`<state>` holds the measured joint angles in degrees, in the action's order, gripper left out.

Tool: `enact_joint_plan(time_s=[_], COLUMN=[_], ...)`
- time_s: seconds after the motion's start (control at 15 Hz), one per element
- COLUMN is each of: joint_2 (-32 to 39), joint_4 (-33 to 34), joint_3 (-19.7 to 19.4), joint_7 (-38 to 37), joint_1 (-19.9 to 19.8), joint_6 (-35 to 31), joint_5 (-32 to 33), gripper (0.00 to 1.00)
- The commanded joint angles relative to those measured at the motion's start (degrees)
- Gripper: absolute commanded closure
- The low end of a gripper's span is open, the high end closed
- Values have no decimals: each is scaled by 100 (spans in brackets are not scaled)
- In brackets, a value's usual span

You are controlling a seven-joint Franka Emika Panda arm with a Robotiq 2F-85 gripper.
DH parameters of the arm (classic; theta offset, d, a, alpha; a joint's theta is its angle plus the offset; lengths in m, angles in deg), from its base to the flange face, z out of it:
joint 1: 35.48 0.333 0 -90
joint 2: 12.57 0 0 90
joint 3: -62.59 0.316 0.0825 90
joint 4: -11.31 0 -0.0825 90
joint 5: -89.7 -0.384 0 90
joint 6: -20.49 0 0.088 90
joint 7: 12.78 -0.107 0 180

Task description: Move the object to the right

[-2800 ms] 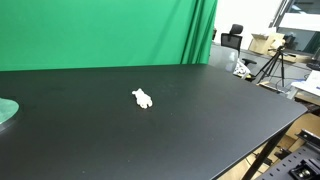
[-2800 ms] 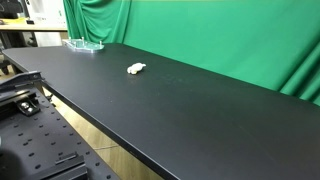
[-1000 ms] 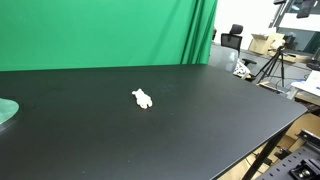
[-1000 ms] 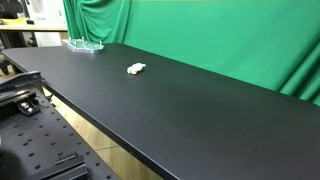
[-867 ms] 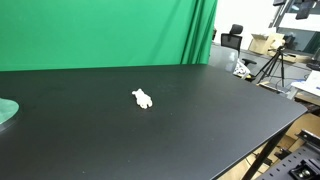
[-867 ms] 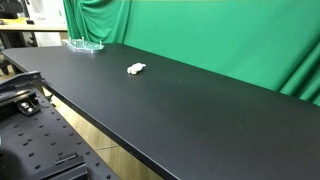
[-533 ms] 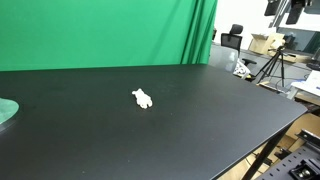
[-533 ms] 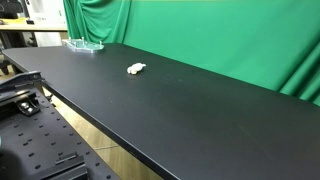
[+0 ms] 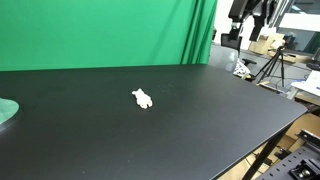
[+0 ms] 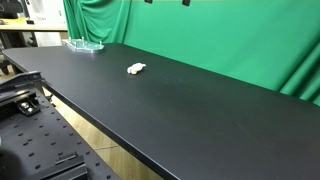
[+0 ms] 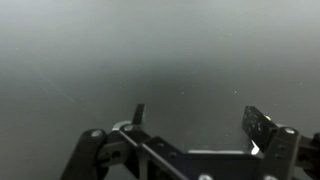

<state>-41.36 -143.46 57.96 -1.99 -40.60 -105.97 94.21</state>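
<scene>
Small cream-white lump (image 9: 142,98) on the black bench (image 9: 200,130), lying alone near the middle of the top, well apart from everything else. Irregular in outline, like a crumpled scrap, and far smaller than the pincer. Visible in both exterior views, the same lump (image 10: 136,69) resting flat on the dark surface, touched by nothing.

Pale green round disc (image 9: 5,112) at the picture's border, cut off by it, well apart from the lump. In an exterior view, that disc (image 10: 85,44) near the far end of the bench, close to the foot of the green curtain (image 10: 220,40).

Pincer (image 9: 250,12) high in the upper corner of an exterior view, dark and partly cut off by the frame, well above the bench and far to the side of the lump. In the wrist view, pincer (image 11: 200,125) entering from the bottom, its two fingers (image 11: 262,125) spread wide apart, gripping nothing. Beneath them, only a blurred dark grey surface.

Past the end of the bench, a tripod (image 9: 272,65) and a cardboard box (image 9: 265,43). Below the bench's near edge in an exterior view, a black perforated plate (image 10: 40,140)
</scene>
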Motion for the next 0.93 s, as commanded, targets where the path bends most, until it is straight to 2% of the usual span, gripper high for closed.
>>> enact_joint_plan(time_s=[0.0,0.27,0.33,0.73,0.87], joint_2=[316,926,659,763,1009], joint_4=[-200,-237,-276,-272,-235], joint_3=[124,260,206,216,321], joint_7=[-412,-381,-230,-201,-243], joint_1=[308,628,531,557,586], joint_6=[-551,-1178,-955,-1013,-1179], joint_5=[-415,-853,-704,-728,-603], gripper=[0,0,0,0,0])
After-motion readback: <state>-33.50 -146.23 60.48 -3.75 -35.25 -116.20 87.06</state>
